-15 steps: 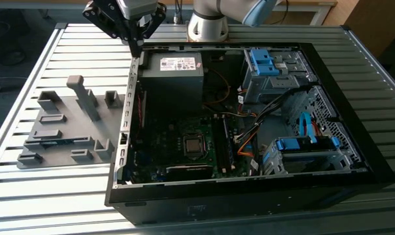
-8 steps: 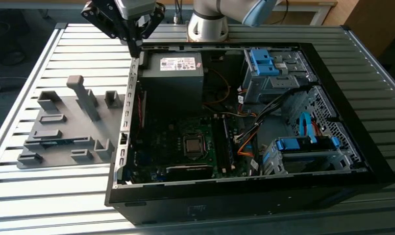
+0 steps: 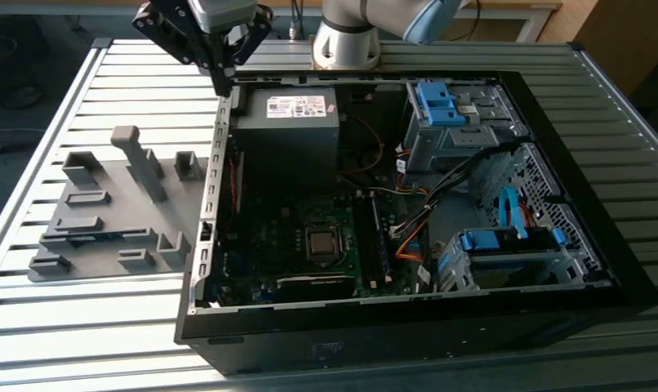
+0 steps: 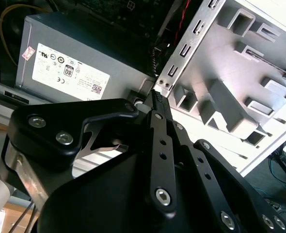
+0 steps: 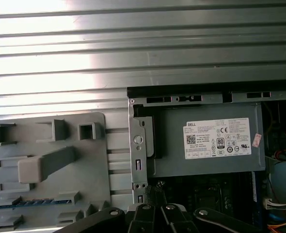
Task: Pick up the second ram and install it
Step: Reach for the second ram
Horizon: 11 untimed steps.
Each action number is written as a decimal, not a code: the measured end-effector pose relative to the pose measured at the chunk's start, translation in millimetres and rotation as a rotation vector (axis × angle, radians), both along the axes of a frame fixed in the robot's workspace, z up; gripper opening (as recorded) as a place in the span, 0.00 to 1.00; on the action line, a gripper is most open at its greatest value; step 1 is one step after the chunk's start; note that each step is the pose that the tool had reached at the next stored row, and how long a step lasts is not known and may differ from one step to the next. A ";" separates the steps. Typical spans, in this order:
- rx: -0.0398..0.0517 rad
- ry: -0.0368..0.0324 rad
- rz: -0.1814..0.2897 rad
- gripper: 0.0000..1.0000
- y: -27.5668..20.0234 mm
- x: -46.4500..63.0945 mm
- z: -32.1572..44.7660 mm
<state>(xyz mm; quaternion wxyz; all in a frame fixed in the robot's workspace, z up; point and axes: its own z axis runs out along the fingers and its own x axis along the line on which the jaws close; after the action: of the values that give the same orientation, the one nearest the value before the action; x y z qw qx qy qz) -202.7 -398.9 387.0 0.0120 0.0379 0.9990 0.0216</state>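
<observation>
While the second ram [image 3: 100, 236] lies in the grey holder [image 3: 103, 175] at the case's [image 3: 416, 331] nine o'clock, the empty hand [image 3: 222, 76] hovers pinched shut at eleven, so pickup seems unstarted, needing it opened.

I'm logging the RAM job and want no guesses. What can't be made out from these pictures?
1. Ram: in the first wrist view just a blue-edged strip in the holder; slot walls hide chips and label.
2. Memory slots: exterior view, too small to tell which are filled.
3. Gripper: in the second wrist view its own links block whatever lies behind them.
</observation>
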 end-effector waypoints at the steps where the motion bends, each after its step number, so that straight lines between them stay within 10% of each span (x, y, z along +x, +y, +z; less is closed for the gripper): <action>1: 0.0001 -0.0001 0.000 0.11 0.0 -0.2 -0.1; 11: 0.0001 0.0000 0.000 0.11 0.0 -2.8 -0.4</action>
<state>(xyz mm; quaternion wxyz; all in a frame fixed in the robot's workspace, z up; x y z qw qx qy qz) -205.5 -398.9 386.6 0.0120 0.0378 0.9990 0.0217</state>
